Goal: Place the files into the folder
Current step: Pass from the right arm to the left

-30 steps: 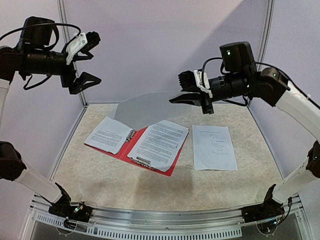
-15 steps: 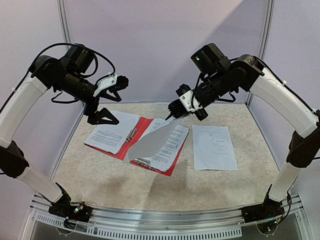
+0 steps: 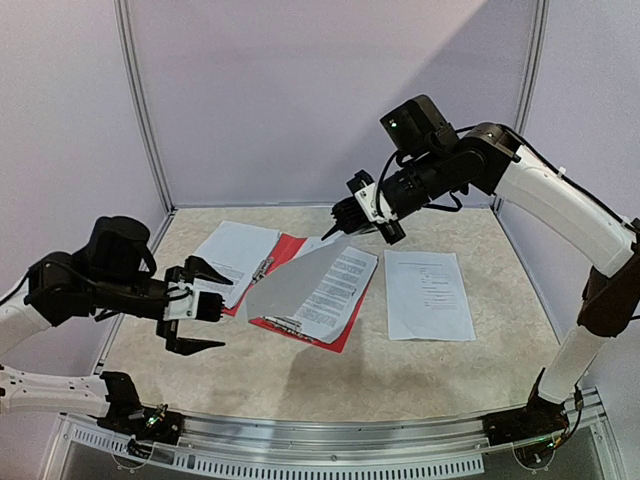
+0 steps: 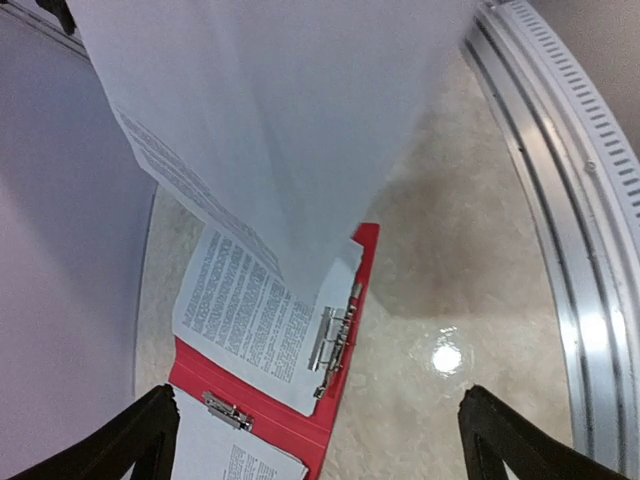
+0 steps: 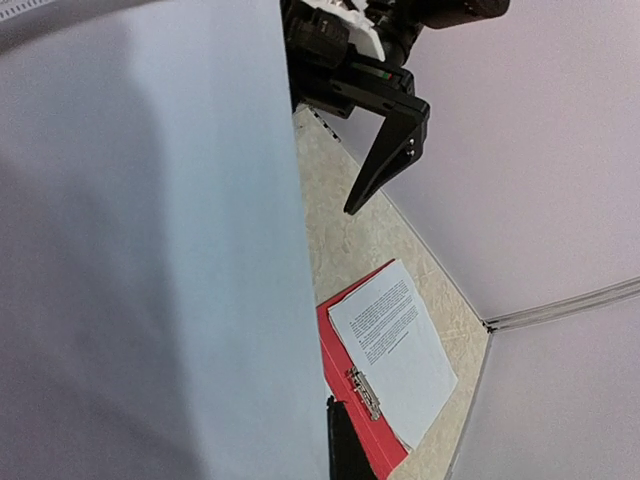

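Observation:
The red folder (image 3: pixel 283 252) lies open on the table, with a printed sheet (image 3: pixel 232 257) on its left half and another (image 3: pixel 330 290) clipped on its right half. My right gripper (image 3: pixel 336 229) hovers above the folder, shut on the top corner of a further file (image 3: pixel 290 287), which hangs down with its blank back showing. That hanging sheet (image 5: pixel 140 250) fills the left of the right wrist view, and the folder (image 5: pixel 345 395) is beside it. My left gripper (image 3: pixel 197 308) is open and low, left of the folder. The left wrist view shows the folder (image 4: pixel 345 400), its silver clip (image 4: pixel 333 340) and the hanging sheet (image 4: pixel 280 120).
One more printed sheet (image 3: pixel 428 294) lies flat on the table right of the folder. Grey walls enclose the table on the left, back and right. A metal rail (image 3: pixel 330 440) runs along the near edge, also visible as the rail (image 4: pixel 580 230) in the left wrist view.
The left arm has dropped from high at the back left to low at the front left, still open. The right gripper has carried its sheet down over the folder.

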Tool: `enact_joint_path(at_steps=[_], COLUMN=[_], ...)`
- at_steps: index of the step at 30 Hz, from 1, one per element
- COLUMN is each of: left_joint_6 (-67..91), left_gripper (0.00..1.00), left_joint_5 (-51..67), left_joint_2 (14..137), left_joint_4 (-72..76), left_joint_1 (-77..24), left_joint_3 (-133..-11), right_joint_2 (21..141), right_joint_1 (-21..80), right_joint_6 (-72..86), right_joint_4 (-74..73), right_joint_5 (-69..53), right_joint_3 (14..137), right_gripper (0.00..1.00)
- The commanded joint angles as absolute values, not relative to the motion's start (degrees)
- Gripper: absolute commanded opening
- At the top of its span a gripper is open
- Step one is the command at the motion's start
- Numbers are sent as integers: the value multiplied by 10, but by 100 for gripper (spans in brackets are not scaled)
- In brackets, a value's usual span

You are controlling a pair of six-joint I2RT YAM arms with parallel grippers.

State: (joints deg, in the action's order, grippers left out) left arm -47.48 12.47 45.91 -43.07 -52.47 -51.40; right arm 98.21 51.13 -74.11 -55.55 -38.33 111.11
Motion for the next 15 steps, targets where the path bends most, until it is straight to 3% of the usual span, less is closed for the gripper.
enact_joint_path(at_steps=[1,8,15], left_joint_6=[-400,-309,-238], left_gripper=[99,100,99], left_joint_5=[6,-4,31], left_joint_2=[460,479,477], left_joint_4=[-166,-55,-37], left_joint_1=[-580,-592,-593], left_joint_3=[-451,-422,-420], right_joint_2=[954,935,909], right_joint_1=[499,497,484], right_joint_6=[-689,-633,-558], right_joint_4=[-486,-413,-327], right_joint_5=[-420,-417,-414], right_joint_3=[1094,1043,992], right_gripper=[0,0,0])
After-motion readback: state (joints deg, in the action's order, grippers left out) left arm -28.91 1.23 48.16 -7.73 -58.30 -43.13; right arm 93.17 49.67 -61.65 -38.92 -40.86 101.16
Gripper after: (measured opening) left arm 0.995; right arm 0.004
